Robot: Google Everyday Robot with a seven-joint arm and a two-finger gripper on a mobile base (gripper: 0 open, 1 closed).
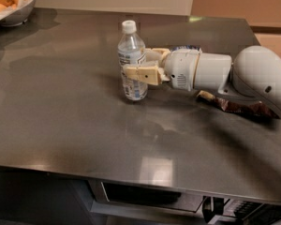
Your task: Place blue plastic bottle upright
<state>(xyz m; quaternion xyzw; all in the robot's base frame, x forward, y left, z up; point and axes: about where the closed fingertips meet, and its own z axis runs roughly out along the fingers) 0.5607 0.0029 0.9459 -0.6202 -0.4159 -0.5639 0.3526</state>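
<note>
The blue plastic bottle (131, 55) is a small clear bottle with a white cap and a pale label. It is held nearly upright just above the grey steel counter (75, 125), its base not yet on the surface. My gripper (143, 65) reaches in from the right. Its tan fingers (141, 74) are closed around the bottle's middle, one in front and one behind. The white arm (225, 74) stretches off to the right edge.
A brown snack packet (241, 108) lies on the counter under the arm, partly hidden. A blue-and-white wrapper edge (187, 47) shows behind the wrist. A white bowl of fruit (11, 3) stands at the far left corner. The counter's front edge runs along the bottom.
</note>
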